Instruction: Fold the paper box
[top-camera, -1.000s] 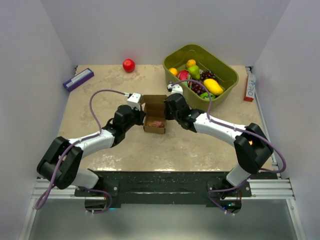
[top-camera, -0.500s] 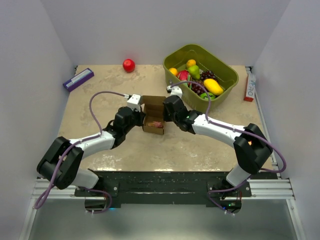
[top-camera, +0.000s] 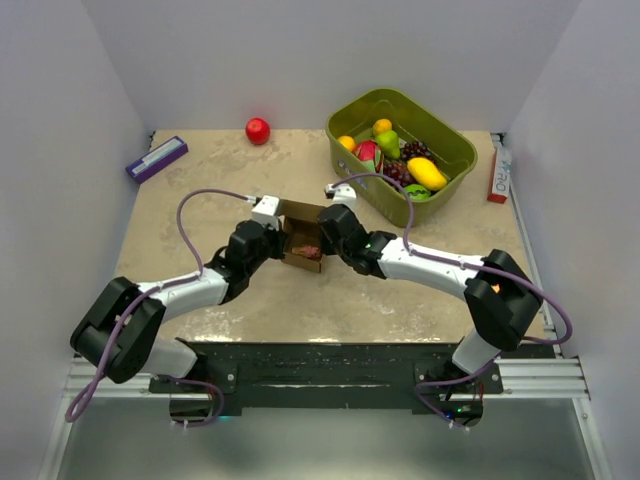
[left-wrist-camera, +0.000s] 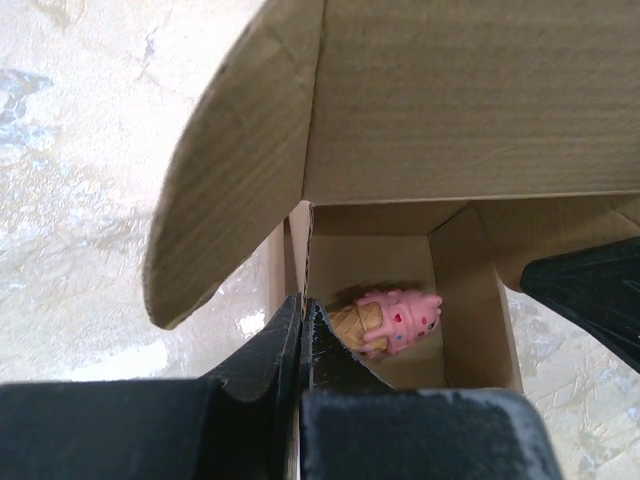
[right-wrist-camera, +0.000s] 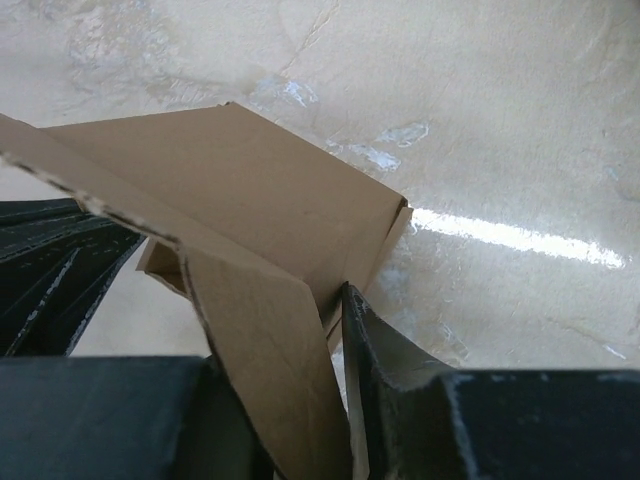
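Top external view, from the left: a flat purple-and-white box (top-camera: 157, 158) lies near the far left edge of the beige stone-patterned table (top-camera: 200, 195), with a small red ball (top-camera: 258, 130) further along the back. Near the middle, the left gripper (top-camera: 283, 238) and the right gripper (top-camera: 325, 233) meet on either side of the brown cardboard paper box (top-camera: 301, 226), which sits on the table with its top open and one flap raised. The arms cover most of its side walls from above. In the left wrist view the left gripper (left-wrist-camera: 301, 335) has its fingers pressed together on the thin left wall of the paper box (left-wrist-camera: 460, 100), and a pink ice-cream-cone toy (left-wrist-camera: 388, 320) lies on the box floor (the cone end is partly behind the fingers). In the right wrist view the right gripper (right-wrist-camera: 300, 400) is partly open around a cardboard flap of the paper box (right-wrist-camera: 250, 190); one finger is hidden behind that flap, and the box interior cannot be seen. Further right stands an olive-green plastic bin (top-camera: 458, 150) of toy fruit, and a slim red-and-white box (top-camera: 498, 172) lies along the right edge, its lettering too small to read.
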